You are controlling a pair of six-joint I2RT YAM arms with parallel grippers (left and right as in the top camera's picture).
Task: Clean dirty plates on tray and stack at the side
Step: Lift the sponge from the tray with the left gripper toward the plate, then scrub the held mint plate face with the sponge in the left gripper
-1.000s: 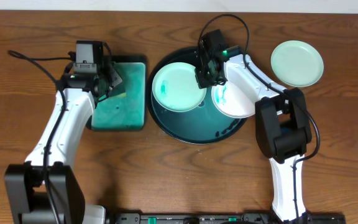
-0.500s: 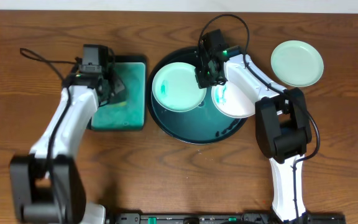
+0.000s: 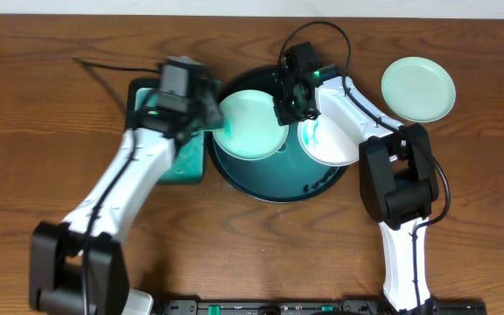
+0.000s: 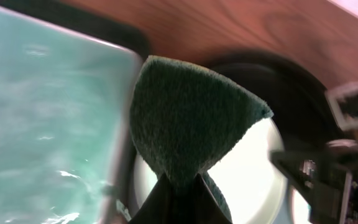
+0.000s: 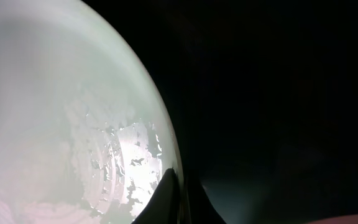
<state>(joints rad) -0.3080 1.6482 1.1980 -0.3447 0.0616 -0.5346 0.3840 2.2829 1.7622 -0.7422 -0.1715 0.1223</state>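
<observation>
Left gripper [image 4: 180, 185], pinching a dark green scouring pad [image 4: 188, 118], just swung to the mint-green round plate [image 3: 252, 127] the right gripper [image 3: 287, 109] clamps; scrubbing's probably next.

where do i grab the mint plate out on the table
Pinch the rim of the mint plate from above, at the edge facing the tray; it lies flat and shallow, so likely only the rim offers a hold.

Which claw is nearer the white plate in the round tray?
Right. The right claw pinches the mint plate right beside the white plate. The left claw, holding the sponge, is farther, across the mint plate at the left rim of the tray.
</observation>
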